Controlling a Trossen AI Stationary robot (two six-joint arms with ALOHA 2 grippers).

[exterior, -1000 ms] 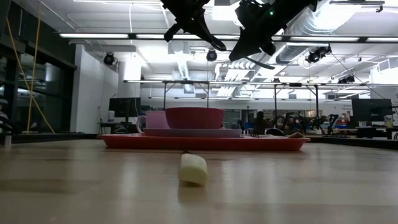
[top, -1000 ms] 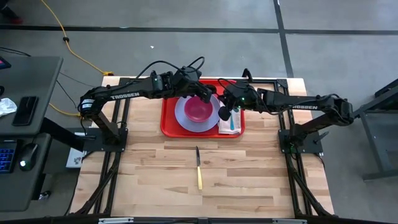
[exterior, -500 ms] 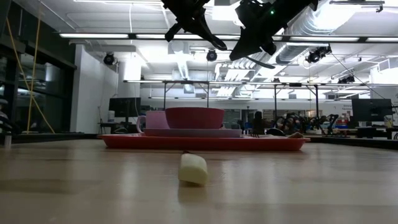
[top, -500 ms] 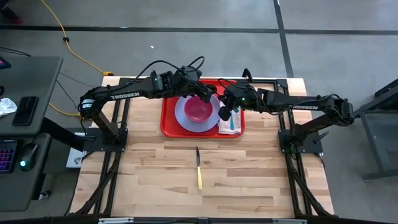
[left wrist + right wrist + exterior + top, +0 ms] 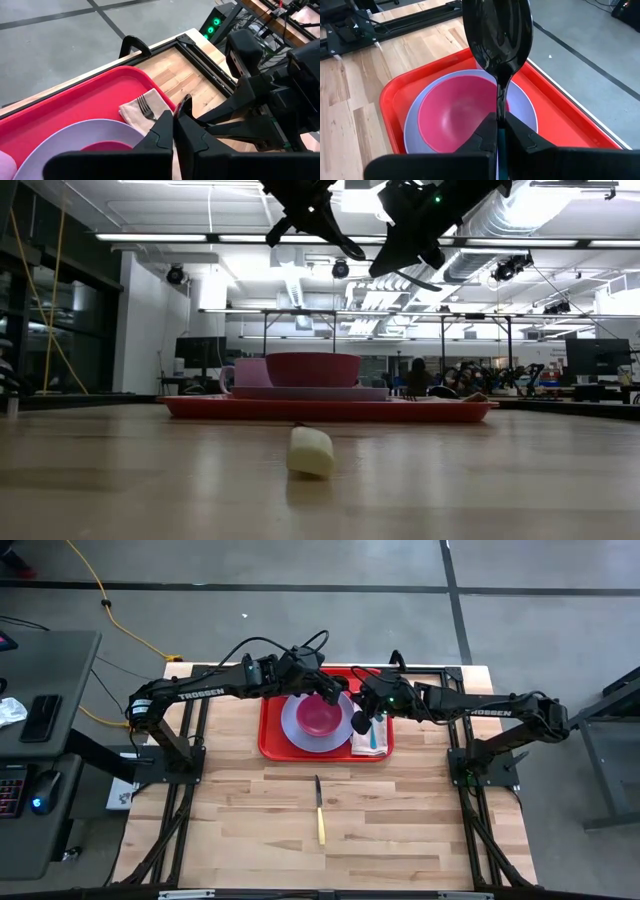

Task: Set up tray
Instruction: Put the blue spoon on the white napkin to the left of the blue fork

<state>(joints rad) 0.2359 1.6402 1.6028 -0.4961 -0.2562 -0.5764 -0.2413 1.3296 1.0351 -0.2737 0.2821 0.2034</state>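
Both grippers hover above the red tray (image 5: 272, 736) at the table's far middle in the high view: the left gripper (image 5: 331, 694) over the pink bowl (image 5: 322, 717) on the lavender plate (image 5: 296, 724), the right gripper (image 5: 360, 723) beside a napkin (image 5: 367, 740). A yellow-handled knife (image 5: 319, 810) lies apart, nearer the front.

Low view: both grippers hang high over the tray (image 5: 200, 407).

Left wrist view: fingers (image 5: 162, 131) are just starting to open around the black spoon's head, above a fork (image 5: 145, 107) on the napkin.

Right wrist view: fingers (image 5: 487, 135) clamp a black spoon (image 5: 497, 35) over the bowl.
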